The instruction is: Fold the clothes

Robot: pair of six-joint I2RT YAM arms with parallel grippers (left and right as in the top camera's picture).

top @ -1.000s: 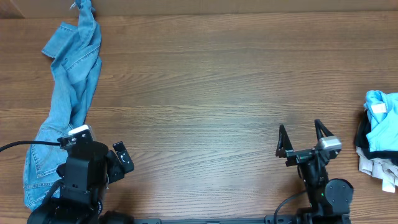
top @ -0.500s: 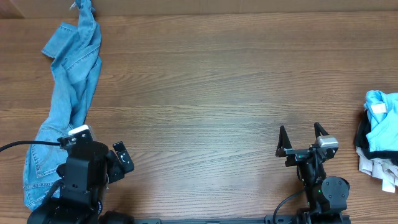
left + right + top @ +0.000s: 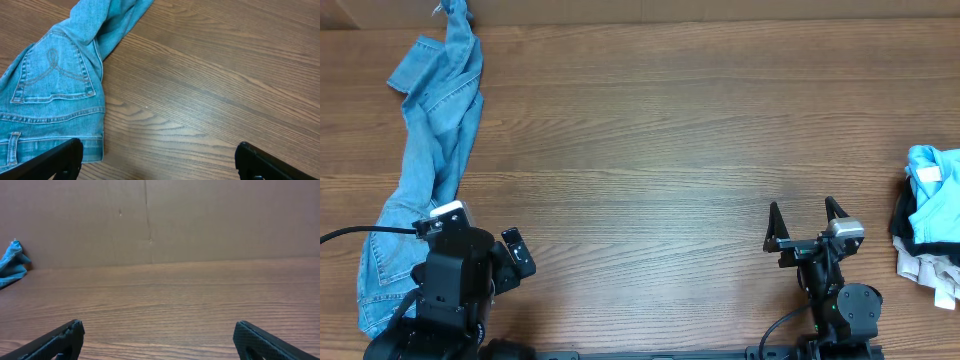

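The clothes, a light sky-blue T-shirt, lie crumpled at the table's right edge on top of a small pile; no lettering shows. My right gripper stands open near the front edge, well left of that pile, with nothing between its fingers. In the right wrist view the same gripper faces bare wood and a brown back wall. My left gripper is open at the front left with nothing in it, and its left finger is beside the jeans' waistband. The T-shirt is out of both wrist views.
Denim jeans stretch along the left side from the back edge to the front, their back pocket showing close to my left gripper. A dark garment and a whitish one lie under the T-shirt. A cardboard wall closes the back.
The right arm's wrist has shifted very slightly to the left. The left arm, the jeans and the pile have not moved.
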